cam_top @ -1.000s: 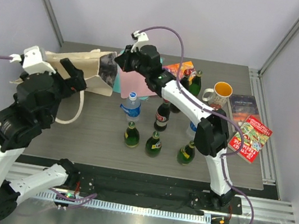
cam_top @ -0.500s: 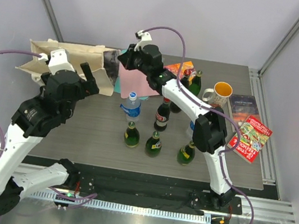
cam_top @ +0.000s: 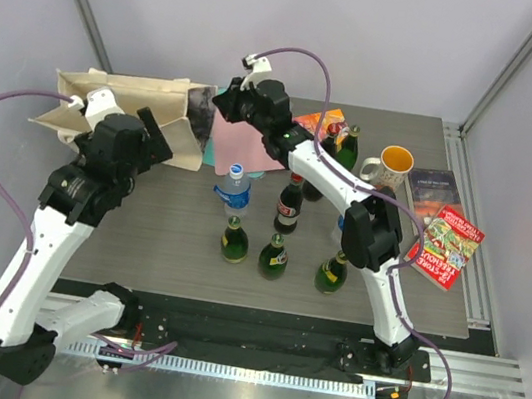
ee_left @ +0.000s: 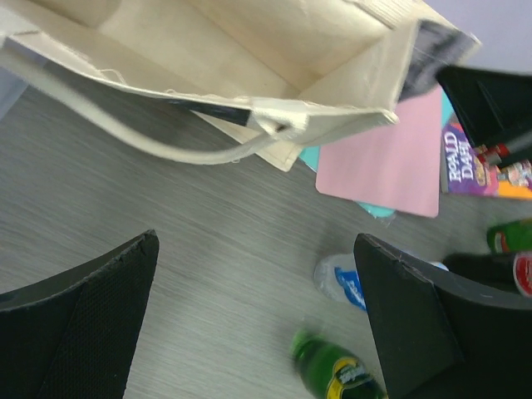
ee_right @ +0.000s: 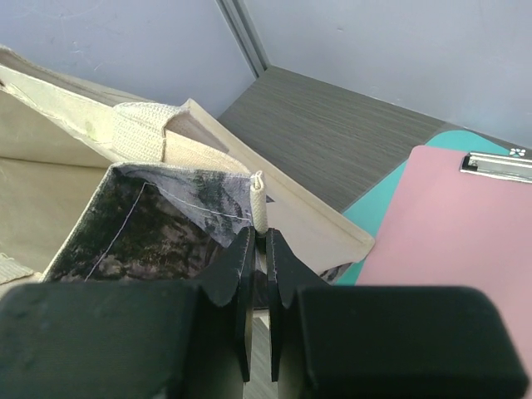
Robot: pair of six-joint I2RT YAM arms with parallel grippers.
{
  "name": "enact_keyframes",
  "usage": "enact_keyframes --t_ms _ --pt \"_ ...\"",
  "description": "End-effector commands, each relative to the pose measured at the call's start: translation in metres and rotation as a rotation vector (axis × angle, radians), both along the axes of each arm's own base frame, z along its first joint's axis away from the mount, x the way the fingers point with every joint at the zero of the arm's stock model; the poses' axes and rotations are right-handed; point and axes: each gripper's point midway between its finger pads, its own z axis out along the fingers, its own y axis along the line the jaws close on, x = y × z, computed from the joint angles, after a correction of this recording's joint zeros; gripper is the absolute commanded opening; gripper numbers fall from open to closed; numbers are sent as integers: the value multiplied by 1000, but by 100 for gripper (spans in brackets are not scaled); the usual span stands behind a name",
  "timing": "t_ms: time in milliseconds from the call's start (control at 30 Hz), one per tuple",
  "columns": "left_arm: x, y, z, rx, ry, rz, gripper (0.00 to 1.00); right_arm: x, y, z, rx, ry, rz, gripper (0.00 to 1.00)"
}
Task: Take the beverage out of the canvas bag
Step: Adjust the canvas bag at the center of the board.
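Compared with a second ago, your left arm is reaching further out over the table. The left gripper (cam_top: 163, 130) is still hiding part of the bag (cam_top: 125, 96) and is hovering just near of its open side, with its jaws standing wide and holding nothing (ee_left: 249, 324). More of the bag is showing now, and it is still sitting at the far left. Your right gripper (cam_top: 218, 103) is staying where it was, its jaws (ee_right: 259, 241) nearly closed and pinching the bag's right rim at a seam. The bag is lying at the far left of the table, beside the pink clipboard (cam_top: 247, 143). It is cream cloth, and the dark printed panel is folding over at the pinched corner (ee_right: 141, 224). Its mouth is gaping toward the left wrist camera, showing plain cream walls (ee_left: 249, 50), with one handle (ee_left: 125, 141) drooping along the near rim.
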Motion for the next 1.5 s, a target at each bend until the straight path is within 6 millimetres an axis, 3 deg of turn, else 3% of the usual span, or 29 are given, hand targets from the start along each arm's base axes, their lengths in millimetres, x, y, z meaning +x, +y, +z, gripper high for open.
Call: enact_keyframes --t_ms 0,167,333,600,733,833,867,933,967,1033,1067,1200,1233,1300,1333,1467 --pt "27 4 -4 -202 -22 61 100 16 -6 -16 -45 -23 -38 13" --pt "57 20 -12 -410 -55 204 100 15 -3 -20 -51 -21 -21 13" --pt "79 38 -12 -460 -93 317 100 13 -2 -23 -55 -17 -7 13" --pt "105 68 -51 -522 -8 480 100 11 -1 -22 -63 -24 10 13" --pt "113 84 -60 -517 -6 523 97 10 -2 -19 -67 -34 20 13" --pt "120 92 -67 -519 3 543 79 7 -1 -13 -75 -49 35 14" --pt "122 92 -68 -515 6 534 61 5 -1 -7 -73 -55 41 15" --pt "129 93 -67 -522 -3 514 41 2 -1 2 -79 -81 57 17" --pt "133 94 -69 -506 6 502 27 -1 -1 6 -82 -88 72 22" --pt "139 96 -60 -494 -9 486 17 -6 -4 24 -80 -126 84 34" --pt "142 96 -60 -482 -3 476 13 -9 -4 33 -75 -143 94 44" --pt "152 100 -39 -428 -33 435 8 -22 -14 71 -57 -211 129 53" --pt "153 101 -35 -417 -38 430 8 -29 -20 90 -42 -241 137 54" --pt "159 103 -26 -402 -51 420 8 -39 -23 96 -49 -264 168 58" --pt "160 103 -24 -389 -48 413 8 -46 -29 110 -39 -286 178 60" --pt "170 101 -22 -397 -45 388 13 -77 -38 116 -43 -319 322 68"
